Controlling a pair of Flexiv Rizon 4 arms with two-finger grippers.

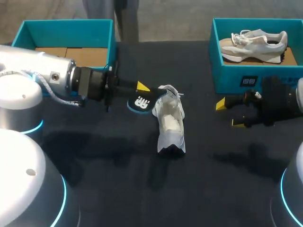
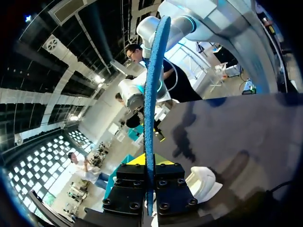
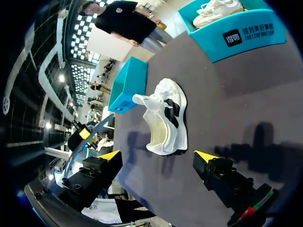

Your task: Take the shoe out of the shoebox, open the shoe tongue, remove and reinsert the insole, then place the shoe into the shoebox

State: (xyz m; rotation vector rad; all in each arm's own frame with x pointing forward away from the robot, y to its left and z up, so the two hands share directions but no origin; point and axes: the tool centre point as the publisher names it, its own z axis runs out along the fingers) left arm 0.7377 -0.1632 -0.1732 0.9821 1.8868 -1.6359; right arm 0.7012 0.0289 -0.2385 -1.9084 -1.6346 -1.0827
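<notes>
Desk (image 1: pixel 142 189), dark, carrying all items below.
White sneaker (image 1: pixel 169 120): out of the boxes, at mid-desk, well apart from every desk edge and both box walls; seen from the right wrist (image 3: pixel 165 118) ahead of the right tool.
Blue insole (image 1: pixel 140 102): outside the sneaker, pinched edge-up in left tool (image 1: pixel 142 94), far end in the air, well clear of the sneaker.
Left tool, own view (image 2: pixel 150 177): pressed on both faces of the insole (image 2: pixel 154 94).
Right tool (image 1: pixel 229 113): spread wide, holding nothing, just before the front wall of right shoebox (image 1: pixel 215 52), desk surface showing between it and the sneaker.
Beige sneaker (image 1: pixel 258 41): inside right shoebox.
Left shoebox (image 1: pixel 28 33): far left, behind the left arm.
</notes>
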